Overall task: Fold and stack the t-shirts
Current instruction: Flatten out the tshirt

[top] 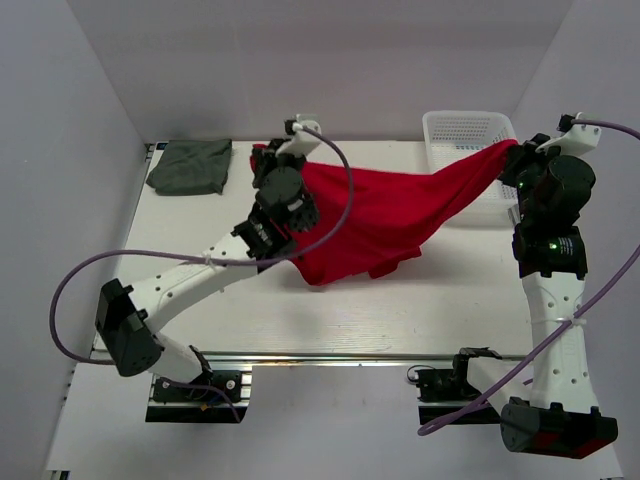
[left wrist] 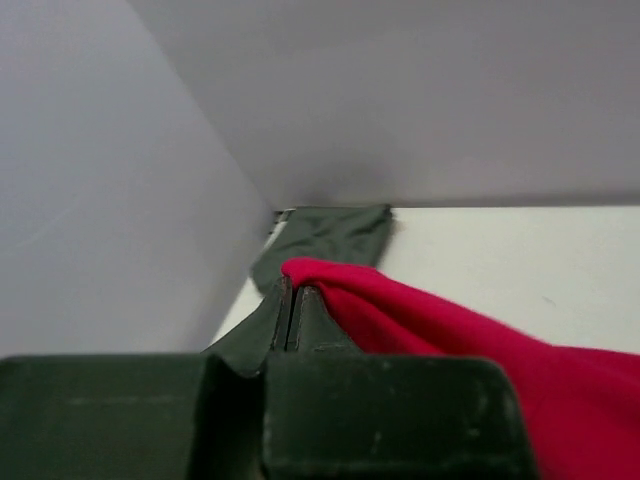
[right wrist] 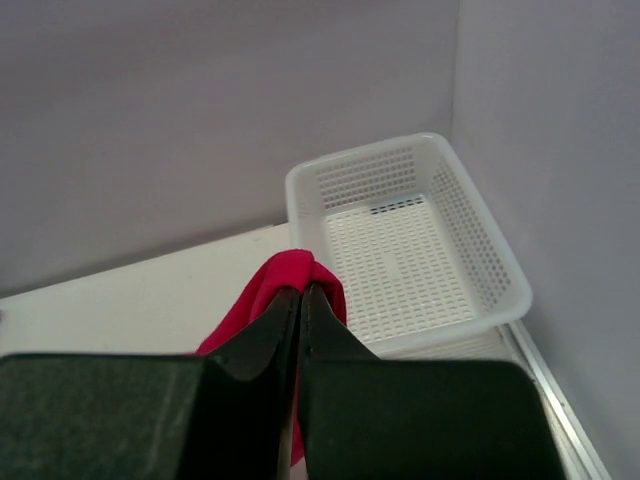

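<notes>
While the bright red plain cloth t-shirt [top: 390, 215] hangs stretched between the two arms, its middle and lower edge sag and seem to rest on the white table [top: 400, 320]. The left gripper [top: 266, 153] has its jaws clamped on one corner of the red shirt toward the far left of the table; in the left wrist view the two dark fingers are pressed together with red cloth pinched at their tips. The right gripper [top: 512, 150] has its jaws clamped on the opposite corner at the far right, held up just beside the near edge of the white plastic mesh basket [top: 440, 122]; in the right wrist view red cloth bunches around the pressed fingertips, and the basket stands beyond them against the right wall. The dark grey-green plain cloth t-shirt [top: 190, 166] lies folded flat in the far left corner of the table, near the corner held by the left gripper but apart from it, with neither arm touching it
</notes>
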Tool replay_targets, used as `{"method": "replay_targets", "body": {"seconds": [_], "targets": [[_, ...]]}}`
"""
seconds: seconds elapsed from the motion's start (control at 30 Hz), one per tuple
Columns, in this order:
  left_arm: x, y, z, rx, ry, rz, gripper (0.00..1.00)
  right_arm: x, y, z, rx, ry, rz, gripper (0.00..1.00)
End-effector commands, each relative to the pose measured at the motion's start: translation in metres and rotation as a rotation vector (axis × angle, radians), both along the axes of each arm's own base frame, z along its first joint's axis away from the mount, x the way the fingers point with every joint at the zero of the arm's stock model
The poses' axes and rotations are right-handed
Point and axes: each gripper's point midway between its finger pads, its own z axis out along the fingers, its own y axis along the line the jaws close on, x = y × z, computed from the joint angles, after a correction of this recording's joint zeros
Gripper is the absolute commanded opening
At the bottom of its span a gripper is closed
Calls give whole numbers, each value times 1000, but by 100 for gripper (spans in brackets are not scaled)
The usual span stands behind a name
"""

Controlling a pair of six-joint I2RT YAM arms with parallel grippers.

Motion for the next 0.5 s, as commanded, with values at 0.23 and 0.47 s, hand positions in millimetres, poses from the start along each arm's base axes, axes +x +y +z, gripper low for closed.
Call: {"method": "replay_targets", "body": {"seconds": [0.23, 0.47], "targets": [[44, 82, 95, -108, -133, 233, 0, -31, -28, 42, -79, -114, -155, 0], [9, 109, 141, -152, -183, 214, 0, -67, -27, 89, -112, -215, -160, 0]]}}
